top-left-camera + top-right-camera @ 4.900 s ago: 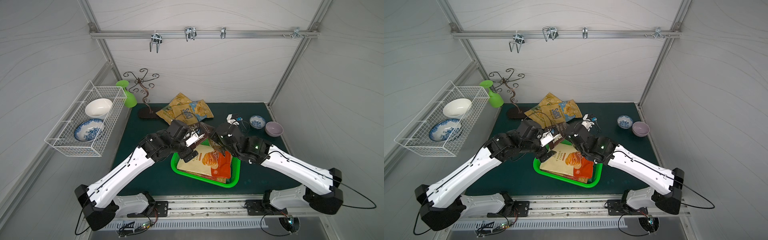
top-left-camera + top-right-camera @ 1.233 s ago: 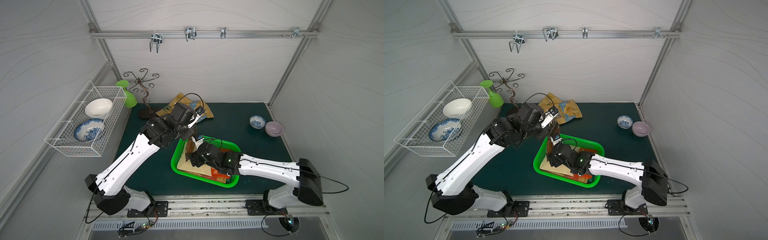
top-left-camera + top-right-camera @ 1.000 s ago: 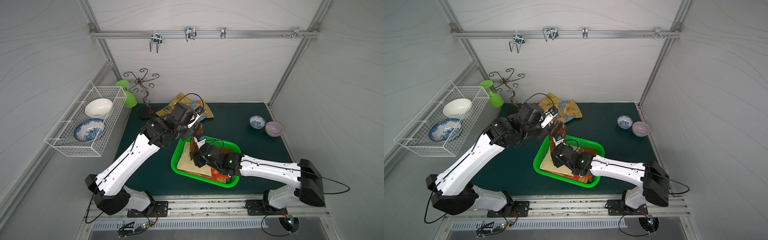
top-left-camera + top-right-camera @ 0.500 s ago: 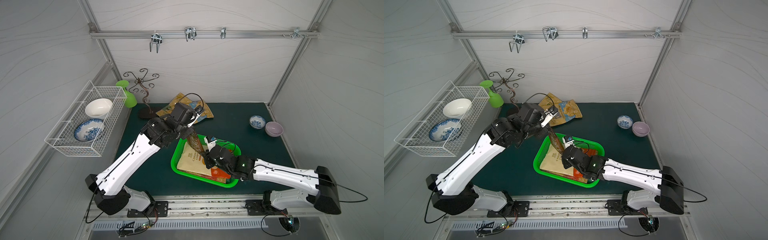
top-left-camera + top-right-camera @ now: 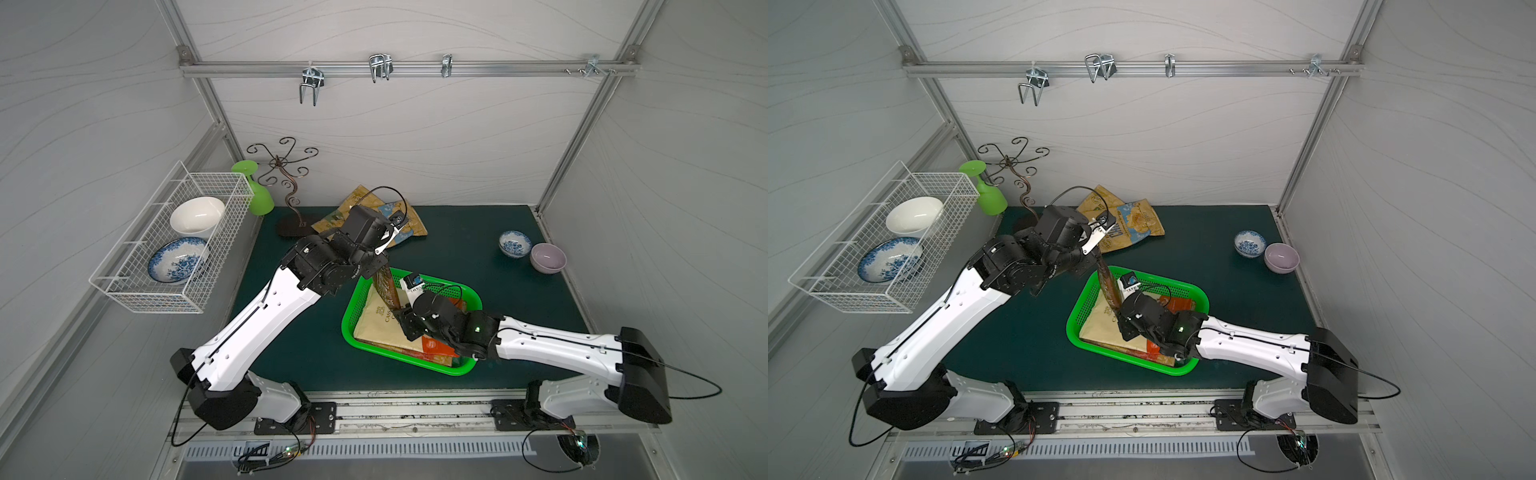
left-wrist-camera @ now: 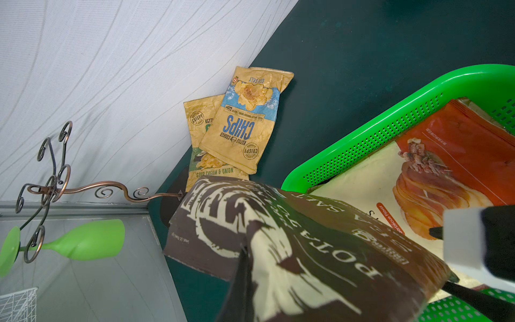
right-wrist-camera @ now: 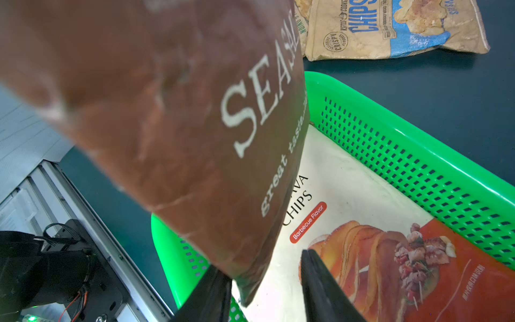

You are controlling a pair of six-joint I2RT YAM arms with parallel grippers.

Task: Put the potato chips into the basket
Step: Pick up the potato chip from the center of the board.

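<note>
The left gripper is pinched tight on the top edge of a brown bag, which hangs on edge with its lower end above the basket. The right gripper is held above the basket with its jaws spread. The bag's bottom corner lies between them and a gap shows on one side, so it does not look clamped.

The likeliest fault is a bad landing. The bag's top leans over the basket's rim on the left arm's side, so a release from here could tip it out onto the mat rather than flat onto the cassava bag beneath. If the right jaws close low, they may nip the cassava bag too and drag the stack, which also includes an orange bag. The two wrists work very near each other, so a sideways swing risks a knock. The film looks slick, so a corner grip may slide.

Two tan bags lie outside the basket on the mat against the back wall, overlapping.

The mat is dark green and flat. Two small bowls sit just beside each other, well apart from the basket. The booth has white panel walls, and a rail with hooks runs across the back. A wire rack hangs on the side wall with two bowls in it. A green goblet and a scrolled stand are in the back corner.
</note>
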